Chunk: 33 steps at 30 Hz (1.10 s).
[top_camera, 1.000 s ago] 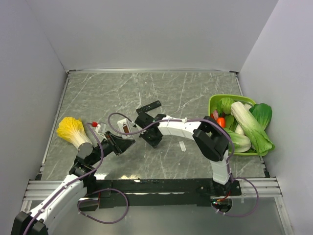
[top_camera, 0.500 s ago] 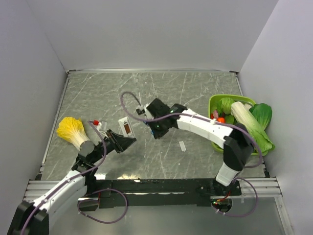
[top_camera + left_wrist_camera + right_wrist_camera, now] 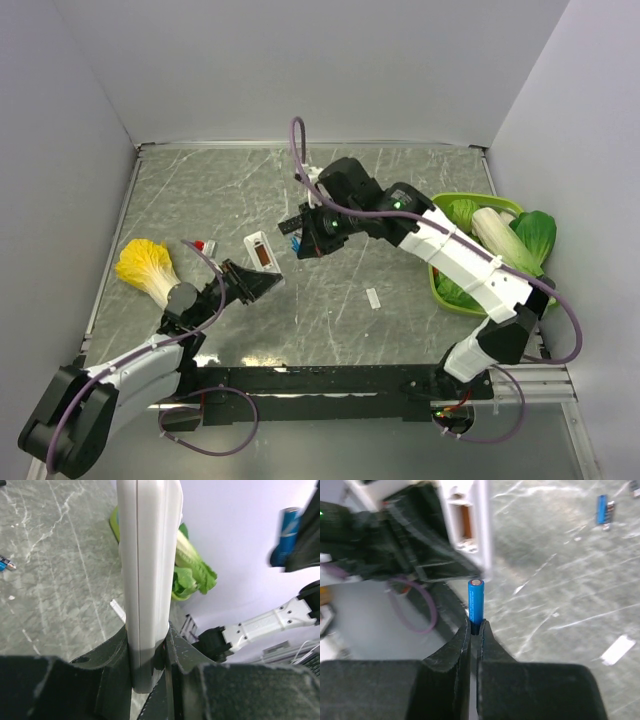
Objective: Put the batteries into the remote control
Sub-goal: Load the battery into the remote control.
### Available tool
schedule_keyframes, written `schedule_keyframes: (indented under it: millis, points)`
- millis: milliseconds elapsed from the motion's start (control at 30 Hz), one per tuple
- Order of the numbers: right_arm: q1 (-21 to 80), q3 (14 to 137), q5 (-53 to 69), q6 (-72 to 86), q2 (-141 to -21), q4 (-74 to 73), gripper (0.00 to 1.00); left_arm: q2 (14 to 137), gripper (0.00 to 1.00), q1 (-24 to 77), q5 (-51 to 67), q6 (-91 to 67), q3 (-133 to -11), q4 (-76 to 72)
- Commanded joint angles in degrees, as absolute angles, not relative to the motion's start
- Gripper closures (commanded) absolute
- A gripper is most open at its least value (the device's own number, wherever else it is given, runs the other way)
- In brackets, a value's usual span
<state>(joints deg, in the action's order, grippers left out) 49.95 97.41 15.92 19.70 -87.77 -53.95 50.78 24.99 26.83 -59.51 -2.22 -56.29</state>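
My left gripper (image 3: pixel 247 283) is shut on the lower end of the white remote (image 3: pixel 259 252) and holds it tilted up above the table, its open battery bay facing up. In the left wrist view the remote (image 3: pixel 150 555) stands edge-on between the jaws of the left gripper (image 3: pixel 150 647). My right gripper (image 3: pixel 474 625) is shut on a blue battery (image 3: pixel 475 600), upright, well above the remote's open bay (image 3: pixel 465 517). In the top view the right gripper (image 3: pixel 303 238) hovers just right of the remote. A second blue battery (image 3: pixel 602 509) lies on the table.
A yellow napa cabbage (image 3: pixel 145 265) lies at the left. A green basket (image 3: pixel 437 207) of vegetables stands at the right edge. A small white strip (image 3: pixel 373 298) lies on the table right of centre. A small red-capped item (image 3: pixel 198 245) lies behind the left gripper.
My right arm has risen from the table and swung back with the battery, now well above the remote's bay. My left gripper has tilted the remote up slightly toward it.
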Motion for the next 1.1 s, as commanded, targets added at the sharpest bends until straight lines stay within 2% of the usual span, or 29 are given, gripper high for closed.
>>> schedule_keyframes:
  millis: [0,333,1067]
  points:
    - [50.97,109.91,19.6,24.17,-92.89,-64.39,1.0,50.45,0.98,25.4,23.74,-64.24,-1.93,-62.41]
    - [51.68,127.79,22.14,27.6,-107.48,-76.9,1.0,51.59,0.98,30.05,18.55,-66.8,-3.87,-61.34]
    - [51.5,119.0,19.87,30.94,-109.16,-74.27,1.0,58.09,0.98,35.86,18.19,-66.53,-8.35,-66.71]
